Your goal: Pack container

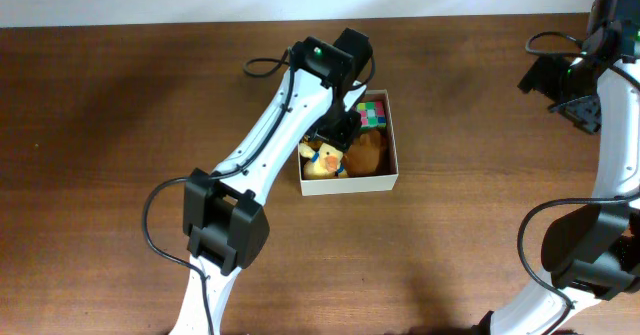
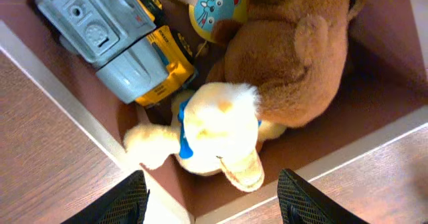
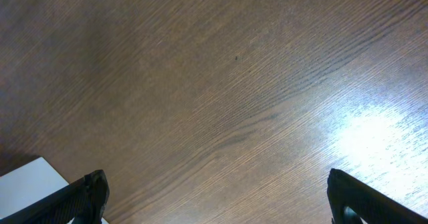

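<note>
**Nearly packed: the box (image 1: 360, 183) with the left gripper (image 2: 214, 204) hovering open above it**

The shallow square cardboard box is sitting near the middle of a wooden table (image 3: 234, 83). Lying inside it are a brown plush bear (image 2: 294, 57), a pale yellow plush (image 2: 217, 134) with a blue collar, a grey-and-yellow toy truck (image 2: 114, 43) and a colourful puzzle cube (image 1: 373, 112). The left gripper is hanging directly over the box, fingers partly open and holding nothing. The right gripper (image 3: 221, 197) is waiting well to the right of the box — wide open and also empty. No loose toys are showing around the box, so the packing is probably finished or close to it, with little left beyond pulling the arm clear.
</note>
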`<state>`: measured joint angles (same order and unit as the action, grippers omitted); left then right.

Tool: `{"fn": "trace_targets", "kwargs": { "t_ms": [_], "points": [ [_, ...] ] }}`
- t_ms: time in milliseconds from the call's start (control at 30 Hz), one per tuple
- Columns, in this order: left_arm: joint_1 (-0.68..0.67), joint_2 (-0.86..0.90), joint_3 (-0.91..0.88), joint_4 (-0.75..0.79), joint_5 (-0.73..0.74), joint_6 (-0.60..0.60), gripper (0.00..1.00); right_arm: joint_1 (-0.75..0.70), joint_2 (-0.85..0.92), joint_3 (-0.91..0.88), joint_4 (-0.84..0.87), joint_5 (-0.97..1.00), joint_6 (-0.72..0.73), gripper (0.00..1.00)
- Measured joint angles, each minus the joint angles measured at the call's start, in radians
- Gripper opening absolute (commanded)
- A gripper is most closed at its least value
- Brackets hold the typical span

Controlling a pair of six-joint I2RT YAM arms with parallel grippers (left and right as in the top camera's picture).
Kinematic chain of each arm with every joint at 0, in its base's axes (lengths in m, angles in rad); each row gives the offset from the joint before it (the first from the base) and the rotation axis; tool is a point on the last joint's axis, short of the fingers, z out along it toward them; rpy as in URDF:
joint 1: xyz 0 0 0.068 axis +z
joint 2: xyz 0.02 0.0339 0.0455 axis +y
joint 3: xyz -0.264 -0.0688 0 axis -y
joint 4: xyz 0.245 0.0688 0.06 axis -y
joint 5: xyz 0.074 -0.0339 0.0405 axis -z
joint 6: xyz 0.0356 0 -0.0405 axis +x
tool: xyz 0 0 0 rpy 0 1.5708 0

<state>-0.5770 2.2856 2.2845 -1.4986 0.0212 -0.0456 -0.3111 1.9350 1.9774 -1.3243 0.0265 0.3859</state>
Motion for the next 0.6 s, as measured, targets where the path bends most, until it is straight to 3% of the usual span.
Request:
{"fn": "trace_targets", "kwargs": {
  "t_ms": [133,267,367,400,467,600],
  "points": [
    [0.0,0.002,0.042,-0.032,0.0,0.0,0.65,0.0,0.0,0.0,0.0,0.0,0.0,0.99],
    [0.009,0.002,0.117,-0.055,-0.005,-0.005,0.73,0.0,0.0,0.0,0.0,0.0,0.0,0.99],
    [0.046,-0.009,0.179,-0.076,-0.05,-0.037,0.87,0.0,0.0,0.0,0.0,0.0,0.0,0.99],
    [0.064,-0.019,0.188,-0.08,-0.062,-0.049,0.87,0.0,0.0,0.0,0.0,0.0,0.0,0.99],
    [0.106,-0.052,0.201,-0.084,-0.079,-0.069,0.99,0.0,0.0,0.0,0.0,0.0,0.0,0.99],
    [0.196,-0.152,0.216,-0.094,-0.103,-0.095,0.99,0.0,0.0,0.0,0.0,0.0,0.0,0.99]
  ]
}}
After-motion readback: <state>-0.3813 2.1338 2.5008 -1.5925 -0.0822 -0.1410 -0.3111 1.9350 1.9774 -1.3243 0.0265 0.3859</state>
